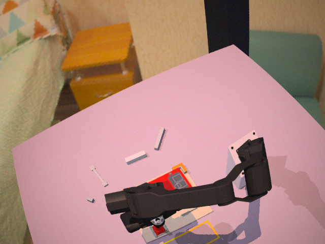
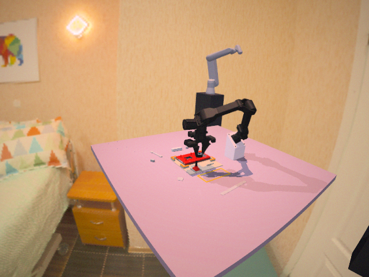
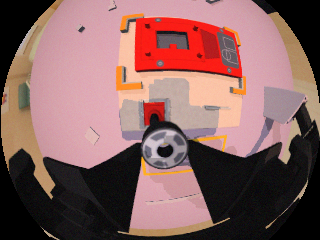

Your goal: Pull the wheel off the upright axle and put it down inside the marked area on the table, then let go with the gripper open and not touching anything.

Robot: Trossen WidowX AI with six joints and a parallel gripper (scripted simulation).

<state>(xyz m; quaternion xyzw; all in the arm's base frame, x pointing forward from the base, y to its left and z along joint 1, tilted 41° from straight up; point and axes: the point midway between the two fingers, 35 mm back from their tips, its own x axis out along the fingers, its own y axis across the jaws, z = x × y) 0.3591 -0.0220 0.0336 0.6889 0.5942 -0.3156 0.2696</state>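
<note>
My gripper is shut on the wheel, a finger on each side. The wheel has a grey spoked face, a black tread and a centre hole. It is held above the top of the black upright axle, a little to one side in the exterior view. The axle stands on a red base. In the top view the wheel hides most of the axle. The marked area, a yellow outline, lies beside the board.
The board carries a red panel between orange corner brackets. Small pale blocks lie behind it. A long pale strip lies beyond the marked area. The white arm mount stands to the right.
</note>
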